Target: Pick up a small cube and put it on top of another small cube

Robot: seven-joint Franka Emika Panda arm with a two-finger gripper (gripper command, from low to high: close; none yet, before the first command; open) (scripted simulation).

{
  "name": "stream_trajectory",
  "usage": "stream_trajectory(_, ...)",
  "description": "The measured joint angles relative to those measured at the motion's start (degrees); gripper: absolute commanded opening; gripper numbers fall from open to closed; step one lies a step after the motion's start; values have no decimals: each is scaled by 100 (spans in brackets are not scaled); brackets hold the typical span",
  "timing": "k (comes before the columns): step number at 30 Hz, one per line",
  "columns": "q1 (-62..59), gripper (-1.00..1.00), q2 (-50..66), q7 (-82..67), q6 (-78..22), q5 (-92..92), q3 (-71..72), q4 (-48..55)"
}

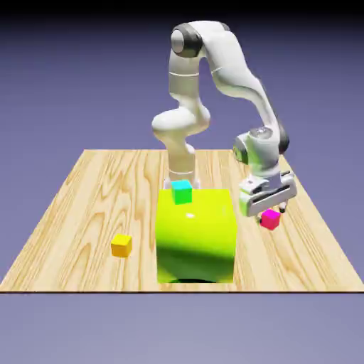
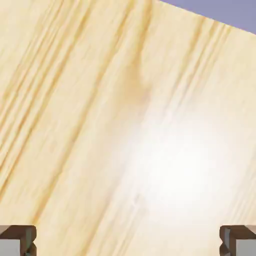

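In the exterior view, your claw stands wide at centre right, by the pink cube; you seem about to grasp it.

In the hand view, bare surface fills most of the frame; line up carefully before closing.

The table has a top of light wood, with brown grain lines which run along it. On this table stands one big yellow-green block, close to the front edge and near the middle. A small orange cube lies on the wood too, apart from the block, on the exterior view's left. The robot's base stands near the far edge. In the hand view, a white shine covers part of the wood, so the grain there is, I think, difficult to see.
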Motion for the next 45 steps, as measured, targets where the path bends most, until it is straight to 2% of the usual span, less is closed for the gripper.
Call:
stream_trajectory(12,-1059,0,-127,2990,-741,1615,1537,-351)
stream_trajectory(19,-748,0,301,4620,-697,2538,1903,-379)
stream_trajectory(27,-546,0,1754,3637,350,3548,2107,81)
stream_trajectory(28,-542,-100,1780,3619,369,3566,2111,89)
stream_trajectory(30,-542,-100,1781,3620,371,3566,2111,89)
stream_trajectory(37,-745,-100,328,4601,-674,2559,1908,-370)
stream_trajectory(39,-750,-100,302,4619,-693,2541,1904,-379)
stream_trajectory(45,-1644,-100,108,5068,-766,1242,969,867)
